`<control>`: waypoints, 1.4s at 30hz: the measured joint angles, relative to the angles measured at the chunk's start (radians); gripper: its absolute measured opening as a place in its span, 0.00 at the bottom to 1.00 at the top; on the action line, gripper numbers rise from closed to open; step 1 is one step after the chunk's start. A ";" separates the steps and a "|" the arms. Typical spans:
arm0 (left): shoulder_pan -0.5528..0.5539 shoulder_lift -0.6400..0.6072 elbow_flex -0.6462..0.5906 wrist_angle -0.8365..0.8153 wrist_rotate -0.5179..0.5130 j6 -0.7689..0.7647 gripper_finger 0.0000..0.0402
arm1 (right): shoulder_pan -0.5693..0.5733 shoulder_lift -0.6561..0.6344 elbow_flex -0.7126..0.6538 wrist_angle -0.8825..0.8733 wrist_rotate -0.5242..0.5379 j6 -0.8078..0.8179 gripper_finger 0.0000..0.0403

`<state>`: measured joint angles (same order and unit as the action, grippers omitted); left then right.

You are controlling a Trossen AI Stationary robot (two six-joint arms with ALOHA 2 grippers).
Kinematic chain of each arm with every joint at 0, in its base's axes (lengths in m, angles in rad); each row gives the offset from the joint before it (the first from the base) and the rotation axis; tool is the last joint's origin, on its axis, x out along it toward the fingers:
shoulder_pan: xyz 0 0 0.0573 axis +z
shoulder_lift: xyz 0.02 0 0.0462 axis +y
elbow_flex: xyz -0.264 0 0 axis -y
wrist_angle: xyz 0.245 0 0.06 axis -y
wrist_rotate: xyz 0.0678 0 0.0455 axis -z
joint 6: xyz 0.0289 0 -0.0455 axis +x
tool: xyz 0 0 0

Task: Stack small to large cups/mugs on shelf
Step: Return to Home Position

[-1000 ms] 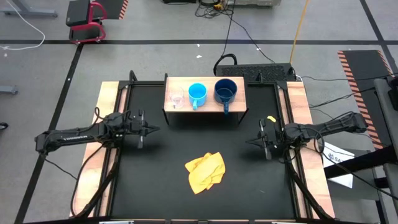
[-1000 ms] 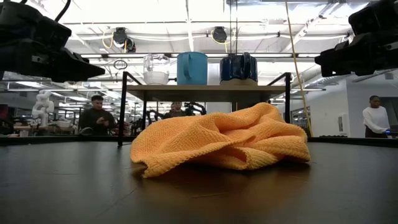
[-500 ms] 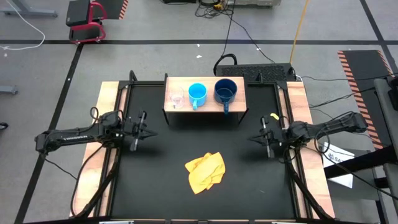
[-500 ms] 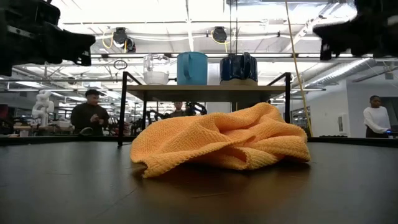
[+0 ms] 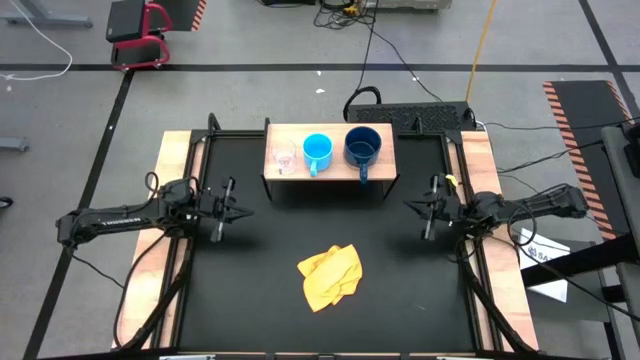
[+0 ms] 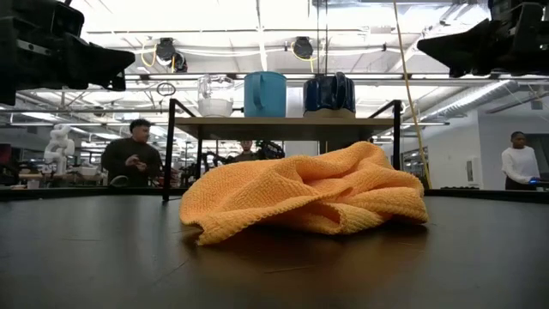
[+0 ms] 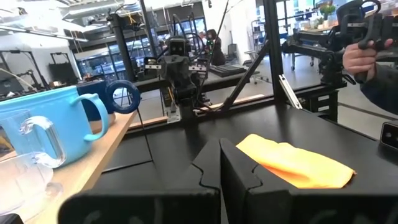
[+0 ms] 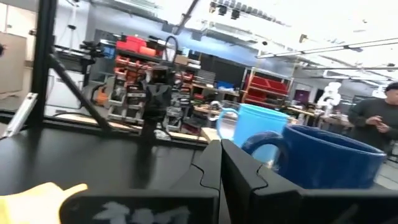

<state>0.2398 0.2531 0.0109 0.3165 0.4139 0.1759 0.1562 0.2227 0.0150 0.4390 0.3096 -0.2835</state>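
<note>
On the wooden shelf (image 5: 330,170) at the table's far middle stand, from left to right, a small clear glass cup (image 5: 285,157), a light blue mug (image 5: 317,152) and a dark blue mug (image 5: 361,148), each resting on its base. My left gripper (image 5: 236,209) is shut and empty at the table's left, below the shelf's left end. My right gripper (image 5: 412,206) is shut and empty at the table's right, near the shelf's right end. The shut fingers show in the left wrist view (image 7: 221,163) and in the right wrist view (image 8: 221,163).
A crumpled yellow cloth (image 5: 331,274) lies on the black table mat in the near middle; it fills the low view (image 6: 309,196). Light wooden rails (image 5: 172,200) run along both table sides. People stand in the room beyond the table.
My right gripper has moved toward the table's far edge and risen, coming nearer the shelf's right end. My left gripper has drawn back a little toward the table's left edge and then kept still. The cups and the cloth have not moved.
</note>
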 joint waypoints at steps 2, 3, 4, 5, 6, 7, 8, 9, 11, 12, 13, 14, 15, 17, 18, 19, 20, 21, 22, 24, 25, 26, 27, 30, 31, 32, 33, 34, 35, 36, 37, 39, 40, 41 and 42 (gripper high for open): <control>0.000 0.000 0.000 -0.004 -0.006 -0.001 0.00 | -0.020 -0.029 0.000 -0.026 -0.007 -0.002 0.00; 0.000 0.000 0.000 -0.005 -0.016 -0.003 0.00 | -0.031 -0.043 0.000 -0.047 -0.030 -0.002 0.00; 0.000 0.000 0.000 -0.007 -0.026 -0.006 0.00 | -0.042 -0.058 0.000 -0.067 -0.055 -0.001 0.00; 0.002 0.000 0.000 -0.013 -0.032 -0.005 0.00 | -0.054 -0.073 0.000 -0.089 -0.077 0.004 0.00; 0.004 0.000 0.000 -0.026 -0.044 -0.002 0.00 | -0.066 -0.086 0.000 -0.109 -0.093 0.009 0.00; 0.008 0.000 0.000 -0.043 -0.056 -0.001 0.00 | -0.078 -0.099 0.000 -0.133 -0.104 0.016 0.00; 0.013 0.001 0.000 -0.055 -0.071 -0.001 0.00 | -0.090 -0.112 0.000 -0.158 -0.120 0.023 0.00; 0.019 0.001 0.000 -0.061 -0.080 -0.003 0.00 | -0.101 -0.125 0.000 -0.178 -0.147 0.026 0.00; 0.033 0.001 0.000 -0.079 -0.083 -0.004 0.00 | -0.122 -0.147 0.000 -0.207 -0.217 0.034 0.00; 0.039 0.001 0.000 -0.093 -0.083 -0.006 0.00 | -0.133 -0.155 0.000 -0.222 -0.248 0.042 0.00; 0.045 0.001 0.000 -0.103 -0.082 -0.006 0.00 | -0.146 -0.163 0.000 -0.236 -0.273 0.054 0.00; 0.050 0.001 0.000 -0.106 -0.081 -0.005 0.00 | -0.159 -0.170 0.000 -0.250 -0.289 0.061 0.00; 0.054 0.001 0.000 -0.109 -0.078 -0.002 0.00 | -0.171 -0.175 0.000 -0.258 -0.295 0.069 0.00; 0.058 0.001 0.000 -0.107 -0.077 0.001 0.00 | -0.196 -0.183 0.000 -0.272 -0.324 0.083 0.00; 0.060 0.001 0.000 -0.101 -0.076 0.011 0.00 | -0.209 -0.185 0.000 -0.275 -0.343 0.088 0.00; 0.062 0.001 0.000 -0.094 -0.075 0.024 0.00 | -0.221 -0.186 0.000 -0.284 -0.364 0.091 0.00; 0.064 0.001 0.000 -0.090 -0.068 0.037 0.00 | -0.232 -0.186 0.000 -0.292 -0.383 0.097 0.00; 0.065 0.001 0.000 -0.085 -0.050 0.049 0.00 | -0.242 -0.185 0.000 -0.303 -0.392 0.104 0.00; 0.067 0.001 0.000 -0.081 -0.015 0.060 0.00 | -0.250 -0.185 0.000 -0.310 -0.394 0.111 0.00; 0.076 0.001 0.006 -0.086 0.086 0.074 0.00 | -0.263 -0.185 0.000 -0.321 -0.396 0.121 0.00; 0.082 0.001 0.008 -0.087 0.128 0.073 0.00 | -0.268 -0.185 0.000 -0.324 -0.405 0.122 0.00; 0.086 0.001 0.010 -0.086 0.152 0.066 0.00 | -0.274 -0.185 0.000 -0.321 -0.419 0.124 0.00; 0.090 0.001 0.010 -0.086 0.163 0.052 0.00 | -0.276 -0.185 0.000 -0.314 -0.431 0.132 0.00; 0.093 0.001 0.010 -0.085 0.165 0.005 0.00 | -0.280 -0.185 0.000 -0.288 -0.470 0.159 0.00; 0.090 0.001 0.011 -0.082 0.164 -0.012 0.00 | -0.280 -0.185 0.000 -0.286 -0.473 0.165 0.00; 0.083 0.001 0.011 -0.082 0.163 -0.027 0.00 | -0.279 -0.185 0.000 -0.287 -0.475 0.167 0.00; 0.074 0.001 0.011 -0.083 0.161 -0.035 0.00 | -0.278 -0.185 0.000 -0.292 -0.475 0.167 0.00; 0.063 0.001 0.011 -0.085 0.157 -0.040 0.00 | -0.277 -0.185 0.000 -0.296 -0.475 0.167 0.00; 0.050 0.001 0.011 -0.094 0.143 -0.039 0.00 | -0.273 -0.185 0.000 -0.295 -0.475 0.170 0.00; 0.035 0.001 0.011 -0.109 0.126 -0.034 0.00 | -0.269 -0.185 0.000 -0.294 -0.475 0.171 0.00; 0.019 0.001 0.011 -0.125 0.106 -0.029 0.00 | -0.263 -0.185 0.000 -0.293 -0.475 0.171 0.00; -0.022 0.001 0.011 -0.145 0.072 -0.026 0.00 | -0.250 -0.185 0.000 -0.294 -0.475 0.171 0.00; -0.046 0.001 0.011 -0.151 0.056 -0.024 0.00 | -0.244 -0.185 0.000 -0.294 -0.475 0.171 0.00; -0.072 0.001 0.011 -0.156 0.038 -0.024 0.00 | -0.238 -0.185 0.000 -0.293 -0.474 0.171 0.00; -0.101 0.001 0.011 -0.158 0.022 -0.023 0.00 | -0.232 -0.185 0.000 -0.293 -0.474 0.173 0.00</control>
<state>0.1389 0.2539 0.0216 0.1585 0.4356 0.1524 -0.0758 0.0372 0.0147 0.1465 -0.1641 -0.1107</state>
